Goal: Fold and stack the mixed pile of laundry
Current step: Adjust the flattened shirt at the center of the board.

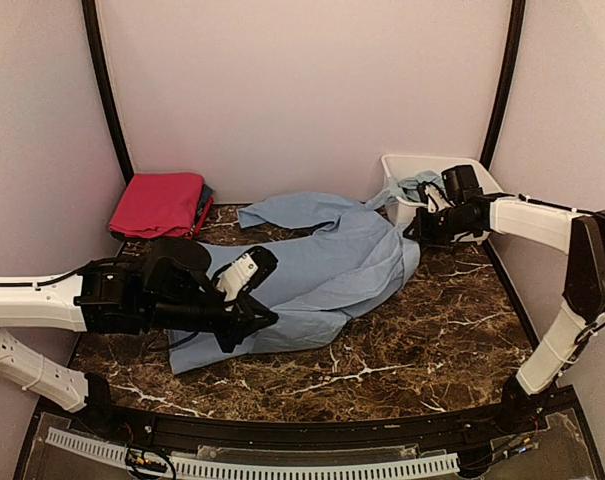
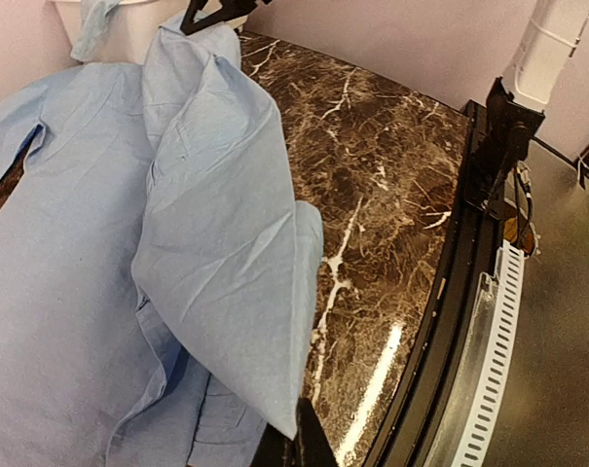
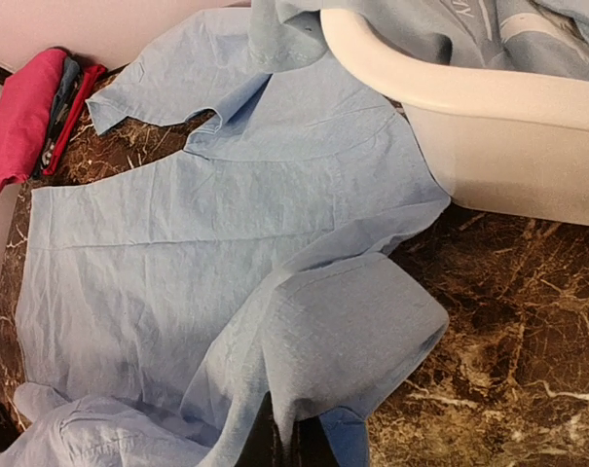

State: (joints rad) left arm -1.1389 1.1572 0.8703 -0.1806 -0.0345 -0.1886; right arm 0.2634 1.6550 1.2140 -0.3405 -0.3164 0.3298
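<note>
Folding step: the pale blue shirt (image 1: 332, 265) lies spread on the marble table (image 1: 382, 350). The left gripper (image 1: 262, 318) and right gripper (image 1: 414, 232) are each clamped on a lifted edge, and the next move likely calls for letting that edge go. The jaws are buried in cloth, and the white tub (image 1: 422, 158) hides most of its remaining garments (image 3: 450, 29).

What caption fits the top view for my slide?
Laundry folding: left gripper and right gripper each pinch the blue shirt spread on the marble table; pink stack behind, white tub at right.

The shirt (image 1: 332, 270) is matt creased cloth, the table (image 1: 432, 340) glossy marbled, the tub (image 1: 402, 163) smooth plastic.
</note>
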